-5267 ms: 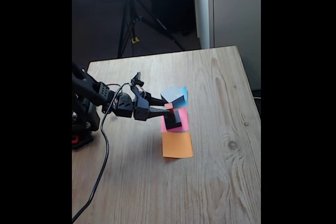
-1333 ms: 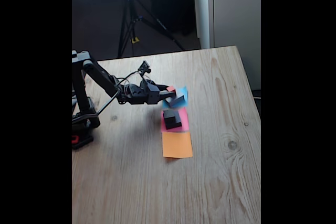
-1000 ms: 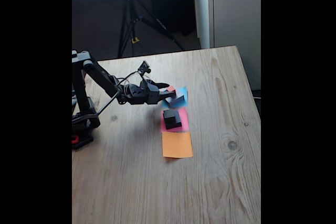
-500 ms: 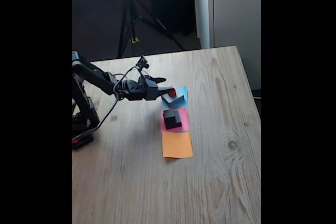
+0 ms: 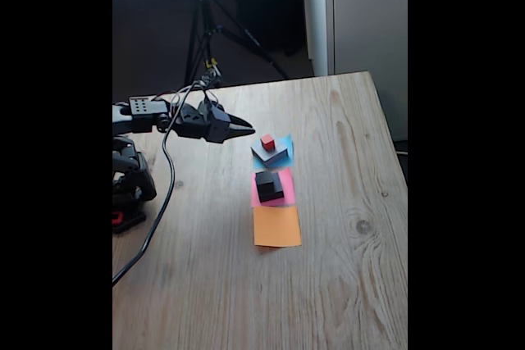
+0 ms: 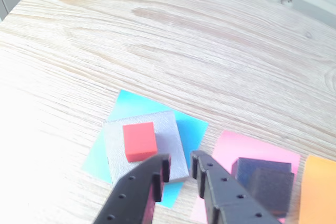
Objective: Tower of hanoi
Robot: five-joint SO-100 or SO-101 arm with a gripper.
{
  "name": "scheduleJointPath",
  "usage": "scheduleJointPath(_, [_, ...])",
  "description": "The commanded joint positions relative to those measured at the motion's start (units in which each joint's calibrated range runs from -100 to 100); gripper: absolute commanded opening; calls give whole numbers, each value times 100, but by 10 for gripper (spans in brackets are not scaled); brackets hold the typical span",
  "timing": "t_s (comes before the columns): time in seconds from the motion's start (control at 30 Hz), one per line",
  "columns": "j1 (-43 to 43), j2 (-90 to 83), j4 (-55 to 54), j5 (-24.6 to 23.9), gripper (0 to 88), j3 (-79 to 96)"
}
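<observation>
1. Tiny red cube (image 6: pixel 139 140) set on the wide flat grey square block (image 6: pixel 170 142), itself lying on the blue paper square (image 6: pixel 190 128); also seen in the fixed view, cube (image 5: pixel 268 143) atop grey block (image 5: pixel 277 153) on blue paper (image 5: pixel 286 143).
2. Just beside the grey block, on the pink paper square (image 6: pixel 231 145), a small dark grey block (image 6: pixel 270 184) stacked on the medium black block (image 6: pixel 247 165); same pair in the fixed view as a dark stack (image 5: pixel 268 186) on pink (image 5: pixel 287 182).
3. Orange paper square (image 5: pixel 276 226) bare, on the far side of the pink square from the grey block.
4. Black two-finger claw (image 6: pixel 179 167) empty, jaws nearly together with a thin gap between them; in the fixed view raised above the worktop (image 5: pixel 344 268) and well apart from the grey block, tips (image 5: pixel 246 129) aimed toward it.
5. Judged progress: partway, blocks split into two stacks, none on orange. Much left if the whole tower must end on one square: red cube off the grey block, then the two dark blocks and the grey one moved in turn.
6. Around: light wooden worktop, a black cable (image 5: pixel 161 202) trailing from the arm, a camera tripod (image 5: pixel 209 30) on the floor well beyond the grey block.
7. Nothing standing between claw and grey block; the close spacing of the two stacks likely the main crowding risk.
</observation>
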Motion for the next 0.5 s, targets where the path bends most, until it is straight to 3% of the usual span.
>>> scheduleJointPath(0.0, [310, -440, 2212, 37, 2, -1550])
scheduleJointPath(0.27, [878, -273, 5053, -164, 2, -4296])
scheduleJointPath(0.47, [1338, -160, 5822, 20, 2, -5396])
